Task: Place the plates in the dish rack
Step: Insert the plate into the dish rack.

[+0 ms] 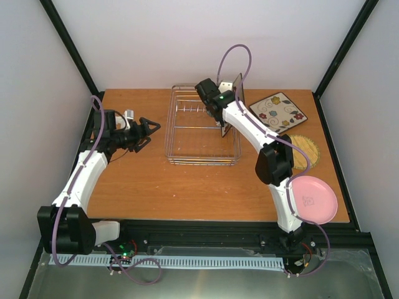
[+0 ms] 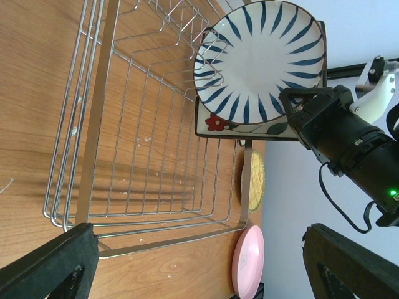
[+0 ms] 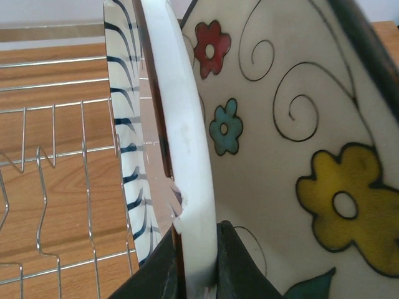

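My right gripper (image 1: 232,94) is shut on the rim of the round striped plate (image 1: 238,91), holding it upright over the far right end of the dish rack (image 1: 202,134). In the right wrist view the plate's white edge (image 3: 187,156) sits between my fingers (image 3: 240,261), near the rack's wires (image 3: 56,162). In the left wrist view the plate's striped face (image 2: 262,62) is above the rack (image 2: 156,156). The floral plate (image 1: 279,112), the tan woven plate (image 1: 307,152) and the pink plate (image 1: 312,199) lie on the table to the right. Left of the rack, my left gripper (image 1: 146,134) stands open and empty.
The right arm's elbow (image 1: 274,163) overlaps the tan plate's near edge. Black frame posts and white walls close in the table (image 1: 156,187) on three sides. In the left wrist view the tan plate (image 2: 255,180) and the pink plate (image 2: 248,261) lie beyond the rack.
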### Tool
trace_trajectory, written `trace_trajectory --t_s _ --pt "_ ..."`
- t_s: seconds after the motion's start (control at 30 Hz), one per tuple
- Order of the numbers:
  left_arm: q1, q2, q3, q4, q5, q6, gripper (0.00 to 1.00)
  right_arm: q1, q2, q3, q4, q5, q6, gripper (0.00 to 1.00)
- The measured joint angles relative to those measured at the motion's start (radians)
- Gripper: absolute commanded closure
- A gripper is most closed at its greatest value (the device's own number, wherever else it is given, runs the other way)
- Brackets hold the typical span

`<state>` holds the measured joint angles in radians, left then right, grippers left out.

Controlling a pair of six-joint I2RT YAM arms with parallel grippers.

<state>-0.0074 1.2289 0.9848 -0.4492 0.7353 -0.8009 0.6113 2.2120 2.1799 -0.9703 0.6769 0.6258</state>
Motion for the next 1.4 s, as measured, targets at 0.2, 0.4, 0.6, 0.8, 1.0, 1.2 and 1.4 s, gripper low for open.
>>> trace_trajectory --t_s 0.2,0.4,0.6,0.8,1.0,1.2,1.4 --pt "0.001 0.000 0.000 0.000 0.000 0.000 0.10 0.000 0.011 0.000 -0.002 -0.016 0.010 0.97" --pt "0.001 0.000 0.000 0.000 0.001 0.000 0.10 0.000 0.013 -0.010 -0.010 -0.027 0.031 0.97" --pt "0.001 0.000 0.000 0.000 0.001 0.000 0.10 -0.002 0.013 -0.042 0.017 -0.034 0.050 0.94" --pt "0.001 0.000 0.000 0.000 0.001 0.001 0.10 0.000 0.013 -0.042 0.031 -0.037 0.054 0.66" --pt "0.001 0.001 0.000 -0.001 0.002 0.007 0.10 -0.001 0.012 -0.042 0.039 -0.034 0.061 0.62" --pt "0.002 0.006 0.000 0.000 0.002 0.008 0.10 0.000 0.007 -0.042 0.016 -0.035 0.079 0.61" --pt "0.004 0.006 0.000 0.000 0.002 0.008 0.10 0.003 -0.031 -0.066 -0.022 -0.039 0.109 0.62"
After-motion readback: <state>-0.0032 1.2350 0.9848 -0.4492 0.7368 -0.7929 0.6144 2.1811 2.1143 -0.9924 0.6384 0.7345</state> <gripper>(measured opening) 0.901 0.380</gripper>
